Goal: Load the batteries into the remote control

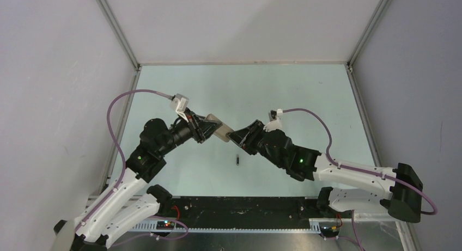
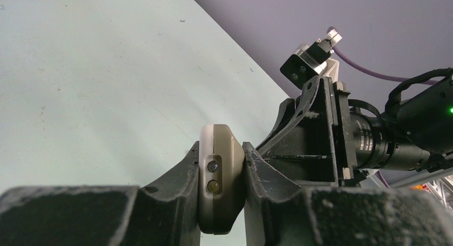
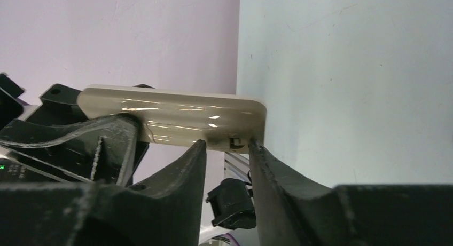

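Clamped tight in left pincer (image 2: 221, 166): remote (image 3: 171, 115), on edge, beige back showing, raised off worktop (image 1: 305, 93). Could slip or twist in that grip if pushed hard from the other side, given the smooth shiny shell and the narrow hold. Parted a little just right of it, pinching nothing visible: right pincer (image 3: 225, 144), tips at remote's long edge by a small dark notch. Could skid off the rounded edge and miss the notch; could also knock remote out of line. Cannot tell whether the back cover is on or off. Lying loose on worktop, near right pincer's tip in the top view: dark battery (image 1: 238, 160). Likely to roll away if brushed by a descending arm. No sign of a blue battery in any view; possibly hidden. Not yet loaded, by the look of it. Surface: pale green, matte, flat, lightly scuffed. Room, left to right: plain grey left wall (image 1: 54, 71), metal frame posts (image 1: 115, 28) at the corners, pale back panel (image 1: 245, 22), grey right wall (image 1: 419, 71).
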